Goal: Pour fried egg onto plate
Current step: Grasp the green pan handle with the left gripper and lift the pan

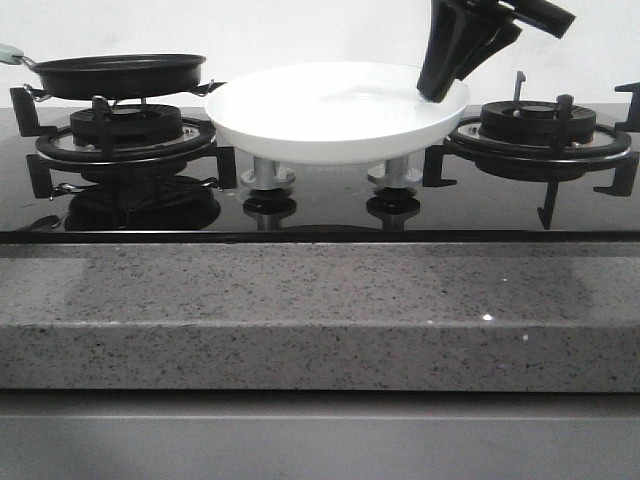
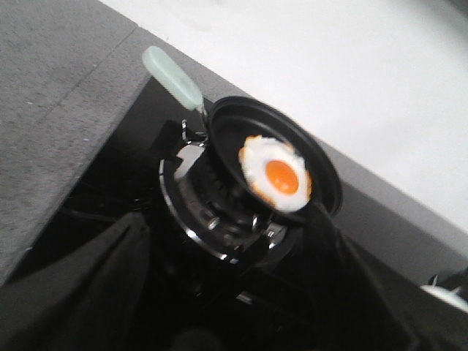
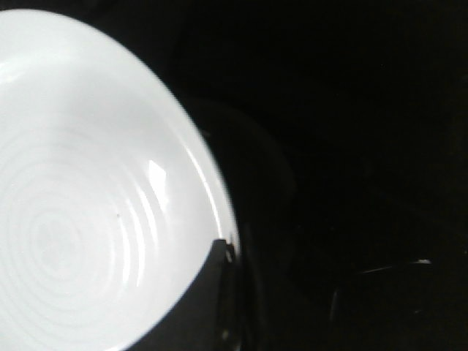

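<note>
Behind the stove stands a plain white wall, and in front of the black glass cooktop [image 1: 320,205] runs a grey speckled stone counter [image 1: 320,300].

At the right gripper [image 1: 450,85], the dark fingers come down onto the right rim of the plate [image 1: 330,110]; in the right wrist view one finger [image 3: 208,292] lies over the plate edge, so the gripper seems closed on the rim, the other finger being hidden in the dark. I count one plate, white and glossy, held above the two grey knobs [image 1: 330,178] between the burners. I count two burners: the right burner [image 1: 540,135] is bare, and the left burner [image 1: 125,135] carries one black frying pan [image 1: 115,72] with a pale green handle [image 2: 172,77].

One fried egg [image 2: 276,173], white with an orange yolk, lies inside the pan, well apart from the right gripper. The left gripper [image 2: 219,292] hangs near the pan with its dark fingers spread apart, touching nothing.
</note>
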You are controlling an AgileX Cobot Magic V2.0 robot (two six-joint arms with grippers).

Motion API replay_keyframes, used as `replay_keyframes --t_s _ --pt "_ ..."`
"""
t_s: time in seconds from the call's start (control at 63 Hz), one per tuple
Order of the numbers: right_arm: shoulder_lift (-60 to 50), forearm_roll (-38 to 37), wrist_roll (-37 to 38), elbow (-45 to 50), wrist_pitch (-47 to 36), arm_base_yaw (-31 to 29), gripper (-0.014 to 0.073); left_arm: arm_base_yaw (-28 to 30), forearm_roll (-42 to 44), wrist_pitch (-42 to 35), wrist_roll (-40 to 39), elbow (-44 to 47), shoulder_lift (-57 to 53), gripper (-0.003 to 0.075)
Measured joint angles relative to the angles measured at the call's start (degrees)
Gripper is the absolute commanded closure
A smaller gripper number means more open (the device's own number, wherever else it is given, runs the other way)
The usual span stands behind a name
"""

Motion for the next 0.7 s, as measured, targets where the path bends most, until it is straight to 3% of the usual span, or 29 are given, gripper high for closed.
replay_keyframes --t_s 0.159,0.286,0.461,0.556,0.699 --pt "0.00 0.00 0.00 0.00 0.00 0.00 0.0701 5.35 -5.62 3.14 0.00 -8.37 9.01 0.0237" --pt "0.00 0.00 0.00 0.00 0.00 0.00 0.0701 13.50 -11.59 11.57 0.47 -16.11 16.18 0.0238" --pt "0.00 0.00 0.00 0.00 0.00 0.00 0.0701 22.85 -27.40 26.61 11.96 -25.62 29.10 0.0239" --pt "0.00 0.00 0.00 0.00 0.00 0.00 0.0701 24.48 -33.54 31.92 16.20 -29.82 35.89 0.0244" --pt "0.00 0.00 0.00 0.00 0.00 0.00 0.0701 24.50 -35.79 35.76 17.84 -36.09 43.88 0.0251"
